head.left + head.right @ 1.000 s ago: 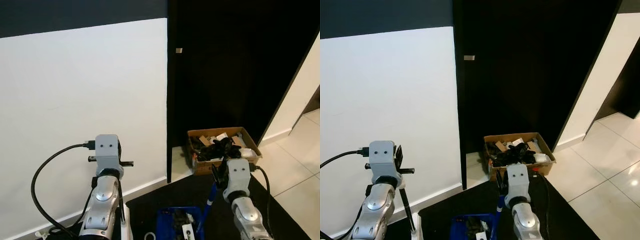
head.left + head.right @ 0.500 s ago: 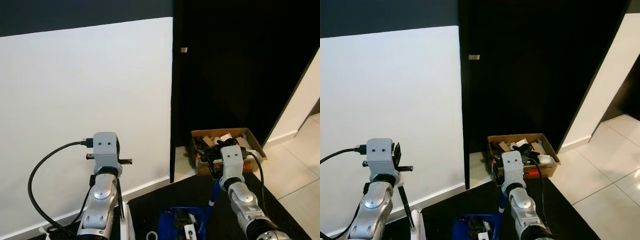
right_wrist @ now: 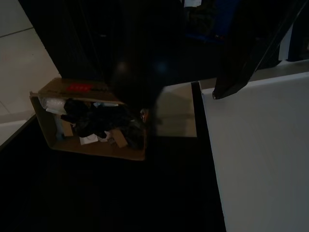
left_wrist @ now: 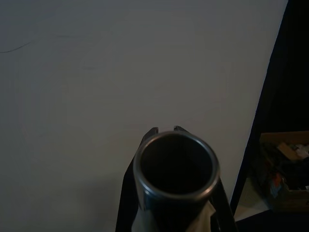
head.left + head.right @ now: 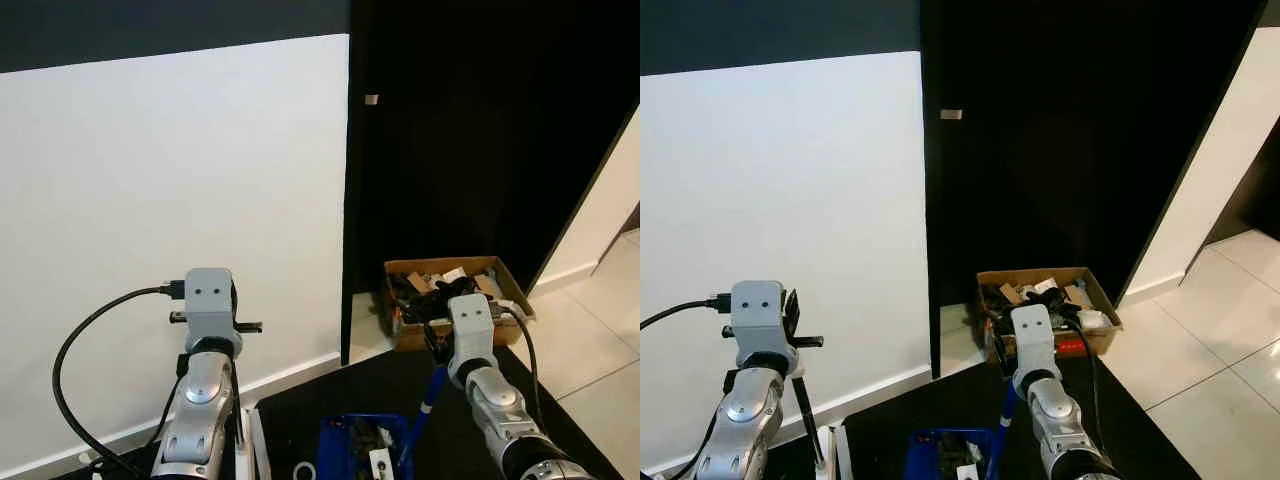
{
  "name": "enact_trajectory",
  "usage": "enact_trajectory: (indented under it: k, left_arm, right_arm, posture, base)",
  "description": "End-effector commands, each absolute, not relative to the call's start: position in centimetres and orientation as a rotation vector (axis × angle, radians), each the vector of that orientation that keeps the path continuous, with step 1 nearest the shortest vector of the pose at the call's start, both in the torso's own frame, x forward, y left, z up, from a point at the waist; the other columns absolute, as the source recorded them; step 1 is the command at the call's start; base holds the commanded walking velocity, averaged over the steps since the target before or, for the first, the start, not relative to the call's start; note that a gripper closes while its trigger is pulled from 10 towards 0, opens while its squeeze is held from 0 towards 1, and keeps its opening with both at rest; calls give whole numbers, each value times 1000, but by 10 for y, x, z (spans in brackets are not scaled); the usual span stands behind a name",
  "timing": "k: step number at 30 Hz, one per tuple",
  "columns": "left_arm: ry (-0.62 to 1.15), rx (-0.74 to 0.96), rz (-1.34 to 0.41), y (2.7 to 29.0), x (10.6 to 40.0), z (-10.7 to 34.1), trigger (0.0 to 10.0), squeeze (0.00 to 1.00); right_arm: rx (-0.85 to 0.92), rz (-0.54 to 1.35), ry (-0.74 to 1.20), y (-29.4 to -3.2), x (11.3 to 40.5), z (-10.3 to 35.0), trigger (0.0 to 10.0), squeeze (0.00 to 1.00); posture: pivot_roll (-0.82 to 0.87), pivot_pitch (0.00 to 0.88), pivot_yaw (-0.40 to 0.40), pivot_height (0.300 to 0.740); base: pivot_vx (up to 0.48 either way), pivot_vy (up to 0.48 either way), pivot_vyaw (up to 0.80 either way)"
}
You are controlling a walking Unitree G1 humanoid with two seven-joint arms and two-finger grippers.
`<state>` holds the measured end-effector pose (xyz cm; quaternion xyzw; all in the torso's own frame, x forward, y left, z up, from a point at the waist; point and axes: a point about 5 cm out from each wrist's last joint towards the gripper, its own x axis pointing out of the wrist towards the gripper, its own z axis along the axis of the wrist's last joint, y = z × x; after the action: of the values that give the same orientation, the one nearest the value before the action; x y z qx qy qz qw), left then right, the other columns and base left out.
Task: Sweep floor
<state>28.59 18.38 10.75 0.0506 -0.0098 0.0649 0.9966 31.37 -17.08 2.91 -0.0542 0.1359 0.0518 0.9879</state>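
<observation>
My left gripper (image 4: 166, 129) is shut on a broom handle (image 4: 176, 169), a dark hollow tube whose open end faces the wrist camera. The handle runs down as a thin black rod (image 5: 240, 405) beside the left arm. My right gripper (image 5: 435, 352) is shut on the blue dustpan handle (image 5: 425, 400), which slants down to the blue dustpan (image 5: 328, 440). The pan sits low between my arms and holds several bits of debris. The broom head is hidden below the views.
An open cardboard box (image 5: 412, 338) full of dark clutter stands by the black wall panel (image 5: 470, 150), just beyond my right arm. A white wall (image 5: 170, 180) is ahead on the left. A black mat (image 5: 310, 395) lies underfoot, with pale tiles (image 5: 600, 330) to the right.
The camera has turned slightly, shifting the scene right. My right wrist has moved a little towards the box. The left arm holds much the same pose.
</observation>
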Motion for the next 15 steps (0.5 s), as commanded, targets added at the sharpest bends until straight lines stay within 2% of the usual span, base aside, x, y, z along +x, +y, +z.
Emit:
enact_trajectory:
  k: [1,15]
  left_arm:
    - [-58,135,129,185,288,117,10000,0]
    - [-54,134,134,185,286,117,10000,0]
  right_arm:
    - [-97,97,312,-174,310,23,10000,0]
    - [-98,130,342,-173,313,23,10000,0]
  posture:
    - [82,20,18,740]
    - [90,26,14,740]
  base:
    - [0,0,0]
    - [0,0,0]
